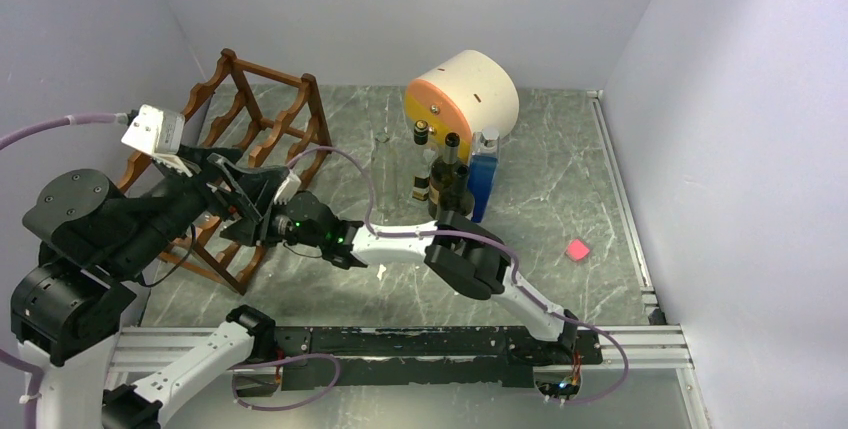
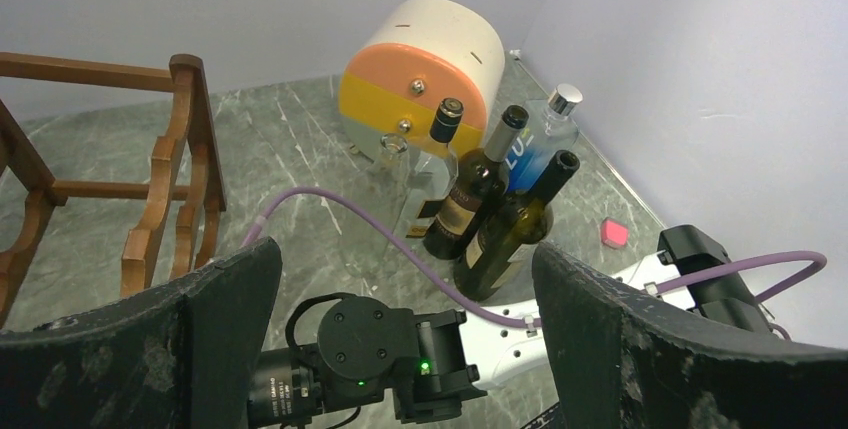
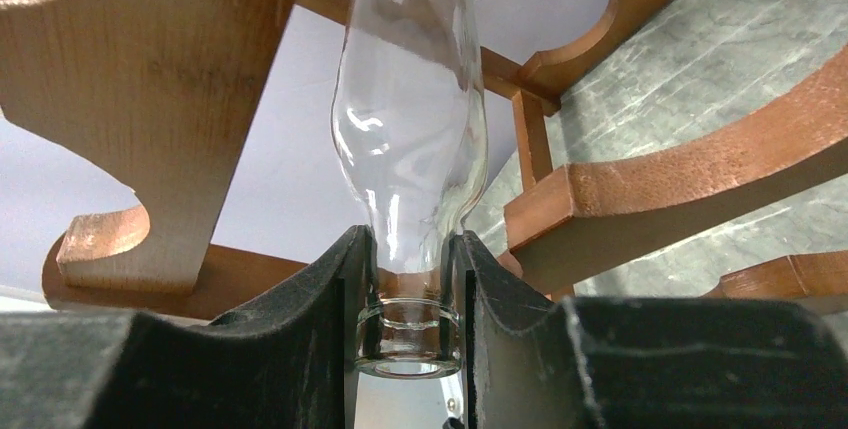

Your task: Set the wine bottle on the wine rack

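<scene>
**Black joints, white links, lilac cables**

The left arm [image 1: 75, 224] and right arm [image 1: 395, 246] both pair bulky matte-black joint housings with smooth white links. A lilac cable [image 2: 305, 192] loops along each. A green light [image 2: 422, 366] glows on the right arm's black wrist, beside a round cap [image 2: 360, 334] studded with small screws. The left claw [image 2: 405, 254] and right claw [image 3: 410, 249] have black fingers [image 2: 620, 339], scuffed pale grey.
</scene>
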Robot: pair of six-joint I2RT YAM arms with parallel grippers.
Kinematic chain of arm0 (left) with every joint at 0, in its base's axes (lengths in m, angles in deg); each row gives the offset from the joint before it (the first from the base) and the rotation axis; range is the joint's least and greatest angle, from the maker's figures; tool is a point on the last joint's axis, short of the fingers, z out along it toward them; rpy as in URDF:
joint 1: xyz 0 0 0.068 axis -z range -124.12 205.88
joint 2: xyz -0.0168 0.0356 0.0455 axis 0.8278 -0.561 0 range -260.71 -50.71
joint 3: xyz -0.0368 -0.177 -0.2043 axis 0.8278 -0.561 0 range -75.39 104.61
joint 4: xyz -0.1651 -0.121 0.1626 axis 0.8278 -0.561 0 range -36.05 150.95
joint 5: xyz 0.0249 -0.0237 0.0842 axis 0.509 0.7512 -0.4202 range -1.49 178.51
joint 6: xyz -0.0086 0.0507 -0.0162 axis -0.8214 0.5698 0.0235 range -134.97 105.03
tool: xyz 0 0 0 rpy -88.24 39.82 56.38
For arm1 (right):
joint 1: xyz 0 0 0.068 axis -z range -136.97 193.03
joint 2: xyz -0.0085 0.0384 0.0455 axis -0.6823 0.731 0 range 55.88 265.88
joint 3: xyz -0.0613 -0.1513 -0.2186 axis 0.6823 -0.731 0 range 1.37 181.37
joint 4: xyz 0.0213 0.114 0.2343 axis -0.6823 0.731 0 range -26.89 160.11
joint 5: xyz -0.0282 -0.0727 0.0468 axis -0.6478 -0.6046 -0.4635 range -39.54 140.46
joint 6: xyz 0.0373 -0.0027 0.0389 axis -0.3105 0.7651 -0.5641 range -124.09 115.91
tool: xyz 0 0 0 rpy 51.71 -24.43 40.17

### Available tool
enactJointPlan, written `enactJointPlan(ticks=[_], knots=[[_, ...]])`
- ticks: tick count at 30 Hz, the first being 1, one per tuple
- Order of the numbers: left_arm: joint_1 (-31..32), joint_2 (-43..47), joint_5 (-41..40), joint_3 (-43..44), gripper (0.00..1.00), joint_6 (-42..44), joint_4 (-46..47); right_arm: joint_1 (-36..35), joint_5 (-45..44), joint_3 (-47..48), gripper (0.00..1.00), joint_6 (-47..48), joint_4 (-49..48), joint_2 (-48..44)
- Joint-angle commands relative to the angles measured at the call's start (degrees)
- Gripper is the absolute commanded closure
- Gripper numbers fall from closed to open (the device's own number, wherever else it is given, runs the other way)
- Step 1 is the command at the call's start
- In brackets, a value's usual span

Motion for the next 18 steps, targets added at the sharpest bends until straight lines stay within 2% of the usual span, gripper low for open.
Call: enactJointPlan(ticks=[1, 7, 15, 18], knots=[[0.2, -0.4, -0.7, 0.9, 0.01, -0.8, -0.5, -0.7, -1.8, 4.0, 0.96, 0.8, -1.8, 0.1], [0.2, -1.2, -0.8, 1.5, 0.01, -0.7, -1.1, -0.9, -1.8, 4.4, 0.65, 1.2, -0.5, 0.5], [0.2, -1.4, -1.0, 1.5, 0.01, -0.4, -1.8, -0.9, -1.5, 1.9, 0.37, 1.3, -0.2, -0.7], [0.2, -1.3, -1.2, 1.8, 0.01, -0.3, -2.1, -0.8, -1.7, 1.3, 0.34, 1.1, 1.3, -1.2]])
